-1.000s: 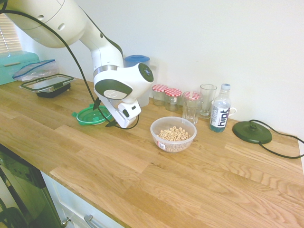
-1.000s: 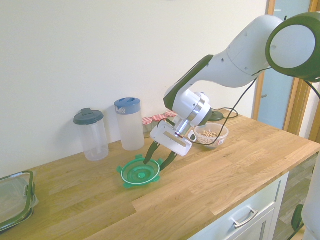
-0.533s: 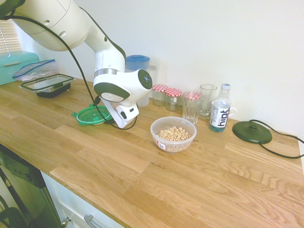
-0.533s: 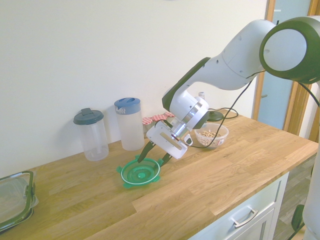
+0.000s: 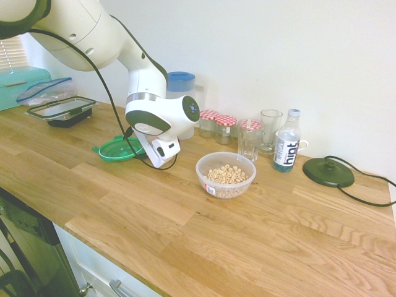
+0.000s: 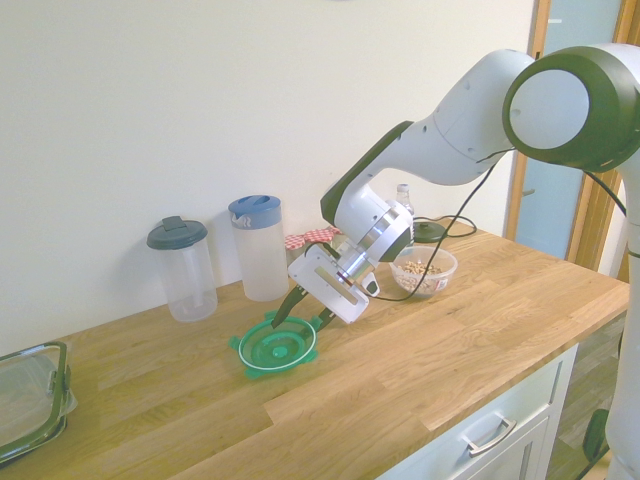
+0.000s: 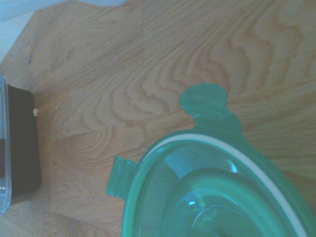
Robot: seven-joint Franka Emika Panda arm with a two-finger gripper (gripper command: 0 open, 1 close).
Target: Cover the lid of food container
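Translucent green lid (image 6: 274, 346), seemingly flat

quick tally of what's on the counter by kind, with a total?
Round green lid: 1
Round tub of cereal: 1
Tall lidded canisters: 2
Red-checked-lid jars: 3
Drinking glasses: 2
Water bottle: 1
Rectangular dark-rimmed container: 1
Round dark corded base: 1
Teal box: 1
Plastic bag: 1
White mug: 1
Total: 15
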